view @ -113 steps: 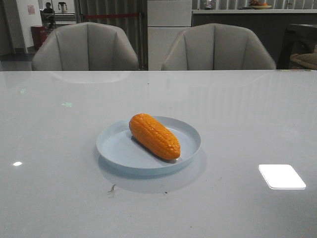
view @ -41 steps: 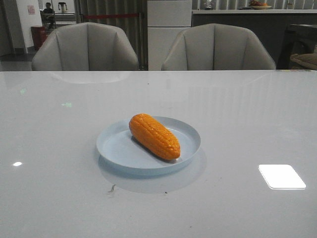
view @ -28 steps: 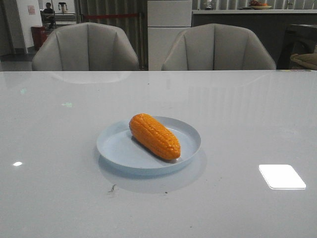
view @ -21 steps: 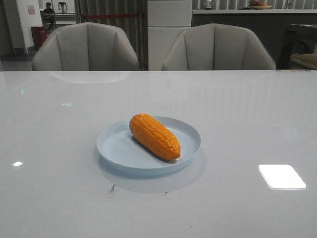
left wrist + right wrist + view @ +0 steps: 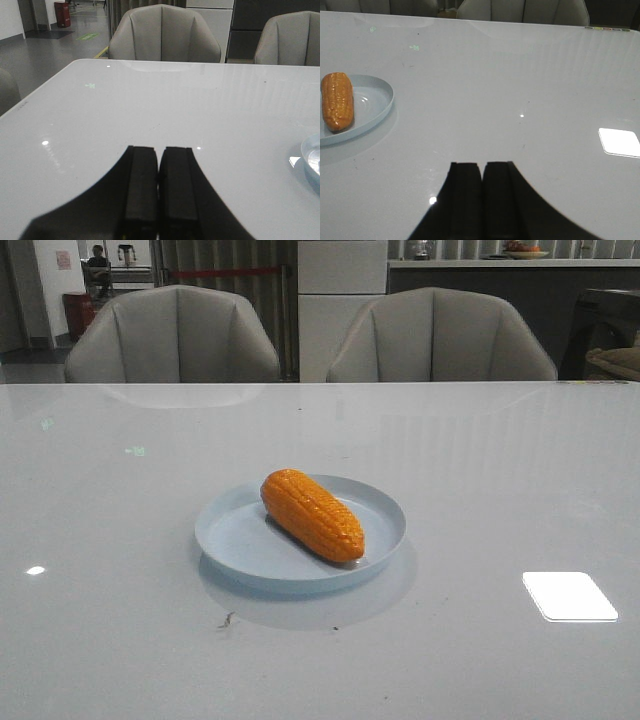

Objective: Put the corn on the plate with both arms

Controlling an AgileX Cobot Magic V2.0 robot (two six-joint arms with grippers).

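Observation:
The orange corn (image 5: 312,515) lies on the pale blue plate (image 5: 232,537) at the table's middle, set on a slant. In the right wrist view the corn (image 5: 337,101) lies on the plate (image 5: 376,100) well away from my right gripper (image 5: 482,164), which is shut and empty over bare table. My left gripper (image 5: 159,148) is shut and empty over bare table; only the plate's rim (image 5: 311,160) shows at the edge of that view. Neither arm shows in the front view.
Two grey chairs (image 5: 172,335) (image 5: 440,335) stand behind the table's far edge. A bright light reflection (image 5: 568,596) lies on the glossy white table at the right.

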